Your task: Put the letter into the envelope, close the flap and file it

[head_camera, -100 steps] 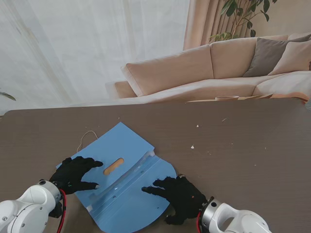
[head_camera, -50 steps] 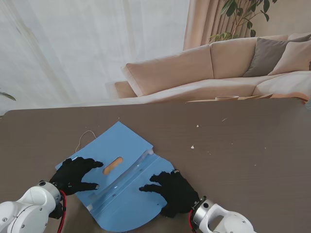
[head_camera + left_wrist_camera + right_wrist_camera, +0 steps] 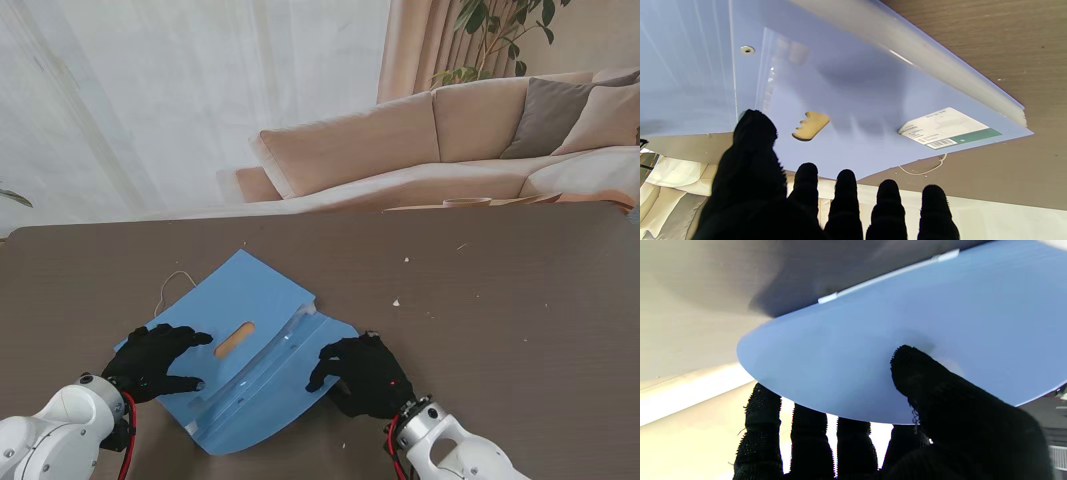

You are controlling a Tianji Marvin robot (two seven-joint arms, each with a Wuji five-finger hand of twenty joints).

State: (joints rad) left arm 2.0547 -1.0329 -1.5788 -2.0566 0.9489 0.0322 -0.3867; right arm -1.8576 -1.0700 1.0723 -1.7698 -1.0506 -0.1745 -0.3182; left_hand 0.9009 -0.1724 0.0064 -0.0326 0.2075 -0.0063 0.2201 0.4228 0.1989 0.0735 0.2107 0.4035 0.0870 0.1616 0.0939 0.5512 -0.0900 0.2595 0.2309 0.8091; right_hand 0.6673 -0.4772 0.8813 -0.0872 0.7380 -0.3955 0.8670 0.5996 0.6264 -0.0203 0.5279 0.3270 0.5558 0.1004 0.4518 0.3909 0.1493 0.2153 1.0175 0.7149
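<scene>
Two gloved hands work the flat blue plastic envelope [image 3: 245,340]: left hand [image 3: 155,360] splayed open above the body, right hand [image 3: 365,375] pinching its rounded flap [image 3: 873,356], flap-closing apparently underway, next folding it over.

Stand camera looks down over the table [image 3: 500,300] from above; both wrist cameras peer close along the fingers, sharing the blue envelope [image 3: 255,300] [image 3: 846,86] [image 3: 907,340]

Light blue envelope [image 3: 250,340] with tan oval tab [image 3: 233,341], white-and-green barcode label [image 3: 948,127]. Dark brown woodgrain table [image 3: 500,300]. Black gloved left hand [image 3: 155,362] and right hand [image 3: 362,375]. White string [image 3: 172,285]. Beige sofa [image 3: 450,140].
</scene>
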